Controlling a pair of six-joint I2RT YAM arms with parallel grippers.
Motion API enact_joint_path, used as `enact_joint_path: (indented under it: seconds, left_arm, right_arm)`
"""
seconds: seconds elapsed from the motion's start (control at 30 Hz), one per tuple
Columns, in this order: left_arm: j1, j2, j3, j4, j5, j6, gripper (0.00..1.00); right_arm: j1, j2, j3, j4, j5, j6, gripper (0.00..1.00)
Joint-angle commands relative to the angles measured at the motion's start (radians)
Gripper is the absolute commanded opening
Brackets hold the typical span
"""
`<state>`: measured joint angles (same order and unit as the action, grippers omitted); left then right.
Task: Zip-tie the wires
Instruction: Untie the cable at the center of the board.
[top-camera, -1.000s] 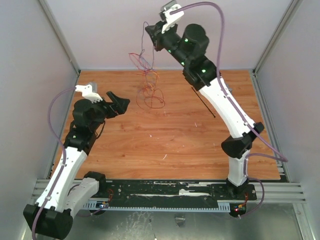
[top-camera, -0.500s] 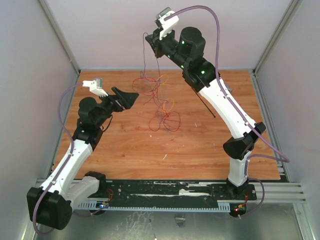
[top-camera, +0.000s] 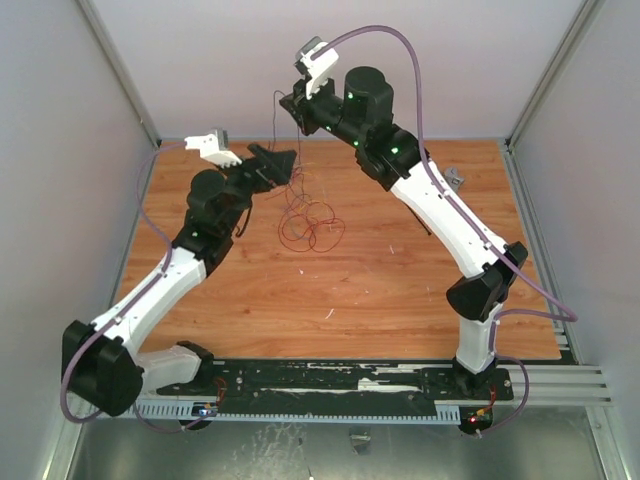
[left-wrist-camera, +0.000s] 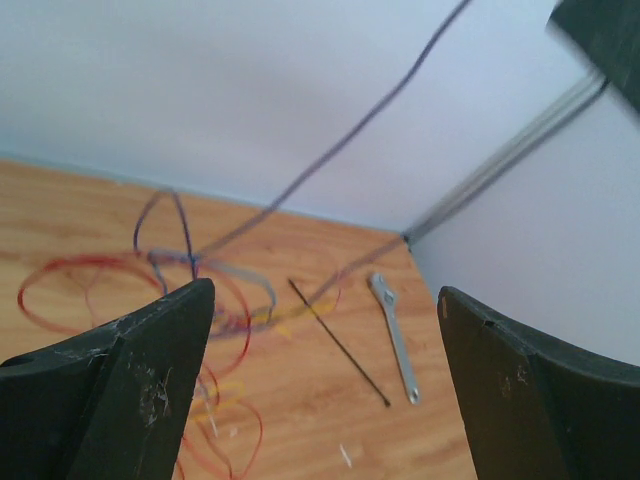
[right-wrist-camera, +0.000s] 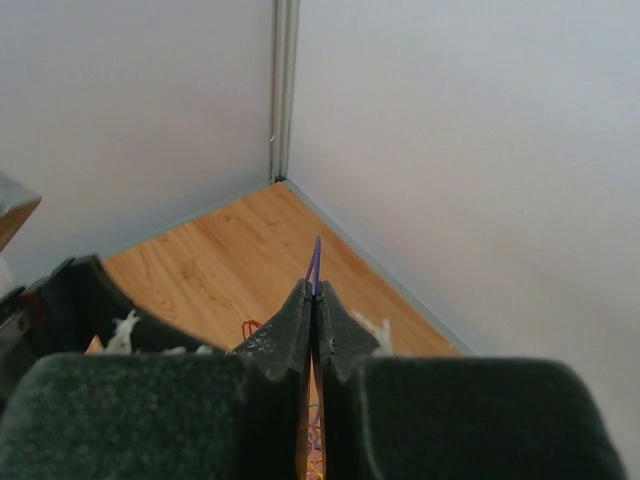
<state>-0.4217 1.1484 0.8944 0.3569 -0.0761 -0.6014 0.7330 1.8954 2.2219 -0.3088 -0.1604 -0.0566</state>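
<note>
The wires (top-camera: 305, 215) are being dangled over the far middle of the wooden desk (top-camera: 350, 290), which is being enclosed by pale walls (top-camera: 200, 60), with their red loops reaching its surface. The zip tie (left-wrist-camera: 338, 343) is lying flat beside the wrench (left-wrist-camera: 397, 336) toward the far right corner, being largely hidden by the right arm (top-camera: 440, 210) from above. A purplish strand is being pinched in the closed jaws of the right gripper (right-wrist-camera: 314, 300), while the jaws of the left gripper (left-wrist-camera: 325, 292) are being held wide apart near the tangle.
</note>
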Motion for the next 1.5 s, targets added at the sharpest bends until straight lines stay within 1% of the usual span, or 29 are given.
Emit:
enact_joint_path:
  seconds: [0.0, 0.2, 0.33, 0.43, 0.5, 0.67, 0.8, 0.9, 1.07, 1.13, 1.2, 1.27, 1.3, 1.4, 1.43, 1.47]
  left_arm:
    - [-0.026, 0.077, 0.144, -0.007, -0.245, 0.091, 0.98]
    - [-0.053, 0.225, 0.27, -0.068, -0.368, 0.189, 0.98]
    - [-0.061, 0.329, 0.312, -0.112, -0.438, 0.211, 0.98]
    - [-0.059, 0.374, 0.307, -0.112, -0.498, 0.224, 0.98]
    - [-0.047, 0.393, 0.303, -0.109, -0.518, 0.235, 0.98]
    - [0.067, 0.439, 0.314, -0.133, -0.474, 0.162, 0.98]
    - [0.155, 0.496, 0.368, -0.173, -0.478, 0.179, 0.98]
    - [0.23, 0.555, 0.427, -0.23, -0.469, 0.176, 0.98]
    - [0.36, 0.622, 0.497, -0.304, -0.445, 0.168, 0.98]
    - [0.407, 0.63, 0.506, -0.313, -0.425, 0.165, 0.98]
    - [0.44, 0.628, 0.506, -0.317, -0.405, 0.165, 0.98]
    - [0.46, 0.624, 0.505, -0.33, -0.391, 0.163, 0.98]
    - [0.464, 0.618, 0.501, -0.332, -0.378, 0.163, 0.98]
    - [0.465, 0.577, 0.463, -0.312, -0.29, 0.15, 0.98]
    - [0.465, 0.556, 0.44, -0.286, -0.238, 0.147, 0.98]
    - [0.465, 0.533, 0.416, -0.26, -0.171, 0.141, 0.98]
  right_arm:
    - [0.024, -0.05, -0.027, -0.009, -0.023, 0.004, 0.0]
    - [0.034, -0.104, -0.094, 0.014, -0.049, 0.037, 0.0]
    - [0.034, -0.157, -0.125, 0.042, -0.071, 0.065, 0.0]
    - [0.035, -0.209, -0.146, 0.047, -0.043, 0.073, 0.0]
    - [0.033, -0.251, -0.162, 0.034, 0.036, 0.073, 0.0]
    - [0.021, -0.4, -0.275, 0.025, 0.189, 0.059, 0.0]
    - [-0.019, -0.549, -0.388, 0.029, 0.317, 0.046, 0.0]
    - [-0.096, -0.643, -0.464, 0.024, 0.38, 0.053, 0.0]
    - [-0.293, -0.754, -0.57, -0.024, 0.491, 0.066, 0.0]
    - [-0.337, -0.778, -0.6, -0.04, 0.553, 0.054, 0.0]
    - [-0.369, -0.791, -0.619, -0.06, 0.58, 0.051, 0.0]
    - [-0.387, -0.798, -0.635, -0.066, 0.551, 0.062, 0.0]
    - [-0.389, -0.798, -0.643, -0.067, 0.508, 0.072, 0.0]
    - [-0.389, -0.798, -0.661, -0.065, 0.285, 0.086, 0.0]
    - [-0.39, -0.796, -0.662, -0.066, 0.18, 0.091, 0.0]
    - [-0.391, -0.792, -0.661, -0.068, 0.125, 0.099, 0.0]
